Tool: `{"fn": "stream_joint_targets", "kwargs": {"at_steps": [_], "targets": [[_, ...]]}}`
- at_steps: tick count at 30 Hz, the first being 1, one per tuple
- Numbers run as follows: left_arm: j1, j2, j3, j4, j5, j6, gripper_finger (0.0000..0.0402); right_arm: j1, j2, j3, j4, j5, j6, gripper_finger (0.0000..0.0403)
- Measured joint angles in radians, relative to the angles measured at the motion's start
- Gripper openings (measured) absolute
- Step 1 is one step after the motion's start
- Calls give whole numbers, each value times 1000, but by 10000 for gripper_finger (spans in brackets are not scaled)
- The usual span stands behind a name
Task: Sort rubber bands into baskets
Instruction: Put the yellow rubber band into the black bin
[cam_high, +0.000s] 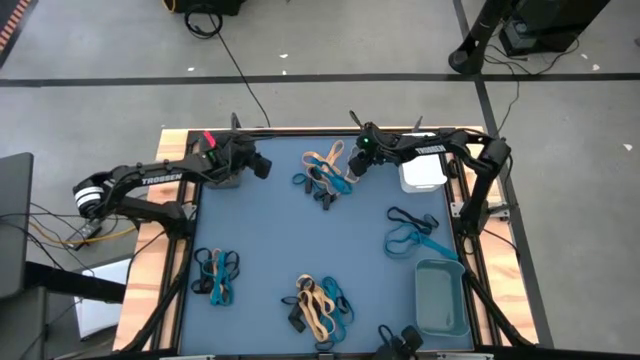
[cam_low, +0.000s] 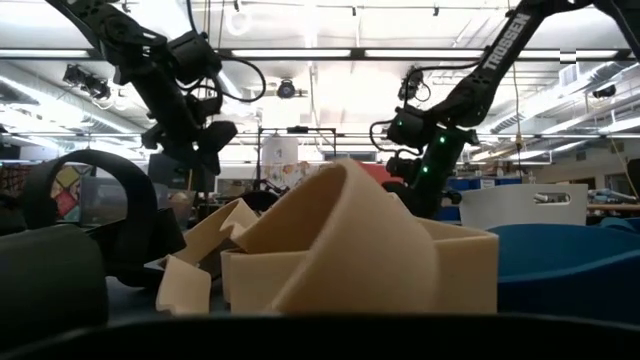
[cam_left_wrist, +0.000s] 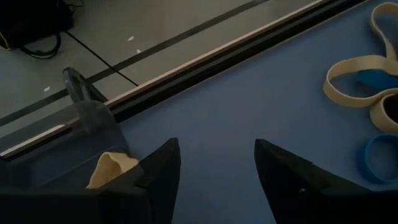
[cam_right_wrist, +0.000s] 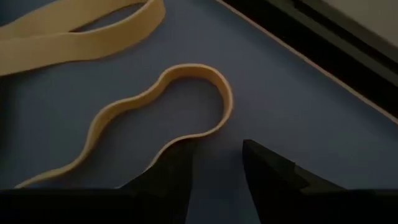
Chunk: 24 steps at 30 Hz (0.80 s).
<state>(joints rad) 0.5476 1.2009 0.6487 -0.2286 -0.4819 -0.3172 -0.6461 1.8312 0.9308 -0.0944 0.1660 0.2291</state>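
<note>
Tan band (cam_right_wrist: 163, 109) just beyond right fingers (cam_right_wrist: 214, 171), half-open, empty | straddle its near edge, lower, pinch | left fingers (cam_left_wrist: 217, 177) wide, empty, upper left beside counter (cam_left_wrist: 249, 112) edge

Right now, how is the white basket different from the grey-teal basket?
The white basket sits at the table's far right edge, beside the right gripper; the grey-teal basket lies at the near right corner, away from both arms. The white one looks smaller and squarer, the grey-teal one longer. Both are rectangular trays on the right side, and neither shows a band inside from above.
</note>
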Motion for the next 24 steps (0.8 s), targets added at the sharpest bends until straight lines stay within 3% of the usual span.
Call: {"fn": "stream_joint_targets", "kwargs": {"at_steps": [5, 24], "targets": [[0, -1, 0, 6, 30, 0, 209, 2, 0, 21, 1, -63, -4, 151], [0, -1, 0, 69, 31, 22, 209, 50, 16, 63, -72, -51, 33, 148]]}}
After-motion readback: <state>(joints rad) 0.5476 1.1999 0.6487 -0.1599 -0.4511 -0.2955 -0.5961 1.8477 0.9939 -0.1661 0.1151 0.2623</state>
